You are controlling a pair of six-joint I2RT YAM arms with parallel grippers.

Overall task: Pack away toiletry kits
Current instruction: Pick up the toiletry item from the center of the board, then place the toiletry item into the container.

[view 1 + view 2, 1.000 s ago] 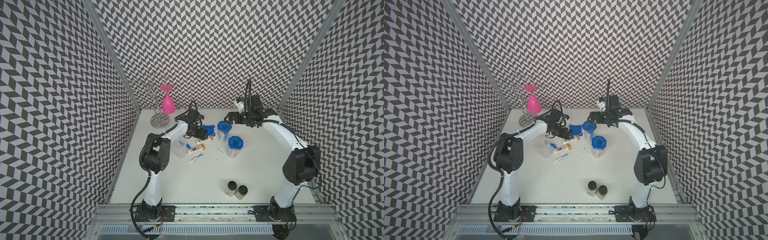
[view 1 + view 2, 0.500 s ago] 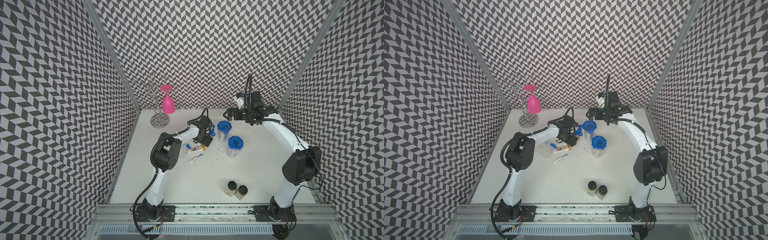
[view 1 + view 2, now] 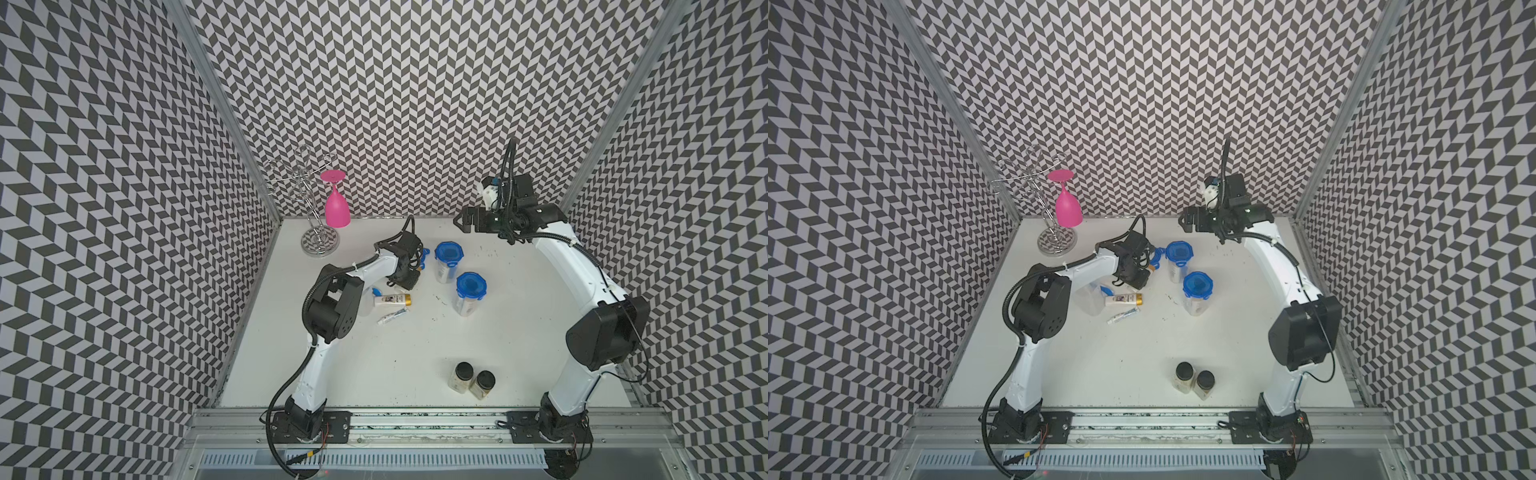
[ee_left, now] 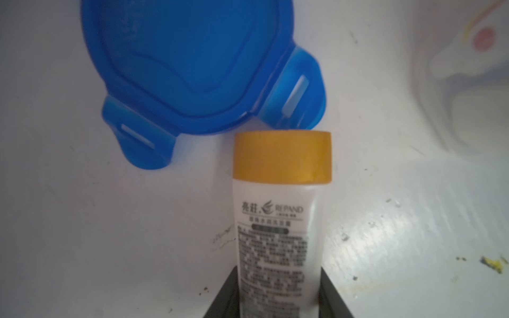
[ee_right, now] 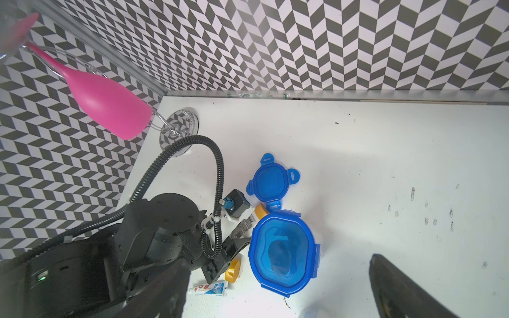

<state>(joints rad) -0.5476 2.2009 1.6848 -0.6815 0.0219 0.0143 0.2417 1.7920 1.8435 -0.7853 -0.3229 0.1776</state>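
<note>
Left wrist: left jaws pinch bottle | right jaws spread | two tubs lidded

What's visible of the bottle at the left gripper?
The bottle is small, white, slightly translucent plastic with a gold cap and grey print reading REPAND. It lies flat on the white table, cap toward a loose blue lid, right by one tab. The left gripper is shut on its lower body, a dark finger against each side. Its base is hidden.
</note>
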